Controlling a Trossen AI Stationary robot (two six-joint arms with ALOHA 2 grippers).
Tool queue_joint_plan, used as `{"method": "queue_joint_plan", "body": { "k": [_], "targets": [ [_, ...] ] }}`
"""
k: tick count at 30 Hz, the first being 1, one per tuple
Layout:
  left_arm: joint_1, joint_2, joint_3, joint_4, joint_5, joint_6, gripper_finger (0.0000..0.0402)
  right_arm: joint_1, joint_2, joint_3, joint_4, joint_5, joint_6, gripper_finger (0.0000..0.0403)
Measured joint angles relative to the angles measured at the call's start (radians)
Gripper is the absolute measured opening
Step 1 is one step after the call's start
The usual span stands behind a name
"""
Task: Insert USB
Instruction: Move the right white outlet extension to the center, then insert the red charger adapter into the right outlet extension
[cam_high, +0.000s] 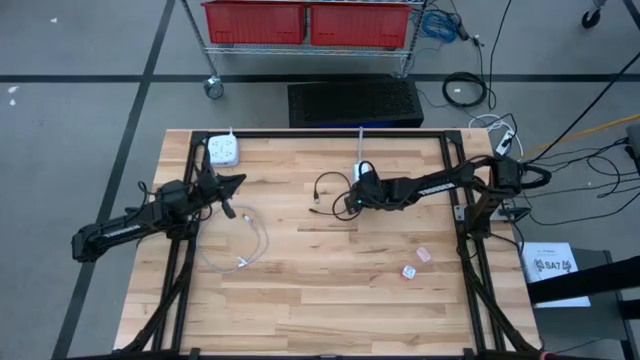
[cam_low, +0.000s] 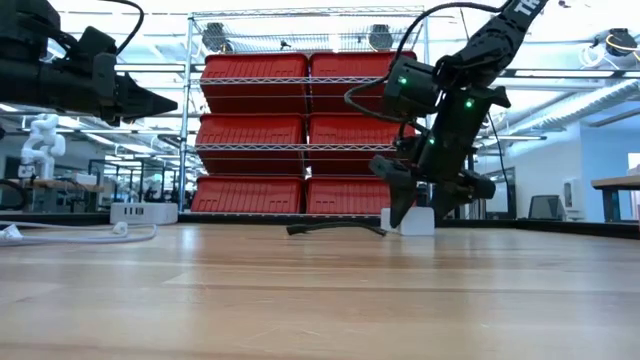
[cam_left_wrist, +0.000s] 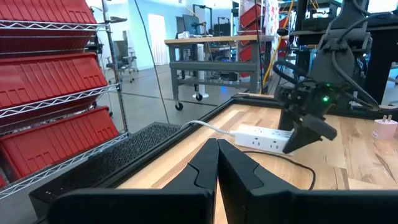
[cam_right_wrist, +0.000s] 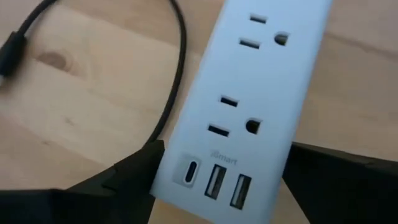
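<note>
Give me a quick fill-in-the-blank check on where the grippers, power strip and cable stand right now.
1. The right gripper has its fingers on either side of the white ____.
2. The left gripper's fingers are ____.
3. The loose cable beside the power strip is ____ in colour.
4. The end of the strip between the fingers carries ____ ports.

Missing words: power strip; shut; black; USB

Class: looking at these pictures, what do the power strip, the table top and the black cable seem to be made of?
Power strip: likely white plastic, smooth and matte, with moulded slots.
Table top: wood, pale planks showing grain and a knot.
Black cable: probably rubber or plastic sheathing, since it bends in a curve.
</note>
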Motion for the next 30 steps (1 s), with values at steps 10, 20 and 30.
{"method": "queue_joint_plan", "body": {
  "k": [10, 20, 30],
  "targets": [
    [0.0, 0.0, 0.0, 0.0, 0.0, 0.0, 0.0018, -0.048, -0.097, 0.0, -0.035, 0.006, -0.115, 0.0297],
    [0.0, 0.0, 0.0, 0.0, 0.0, 0.0, 0.0018, -0.035, -0.299, 0.002, -0.154, -0.002, -0.172, 0.0297],
    [0.0, 0.0, 0.0, 0.0, 0.0, 0.0, 0.0018, 0.091, -0.401, 0.002, -0.223, -0.366, -0.214, 0.0269]
  ]
}}
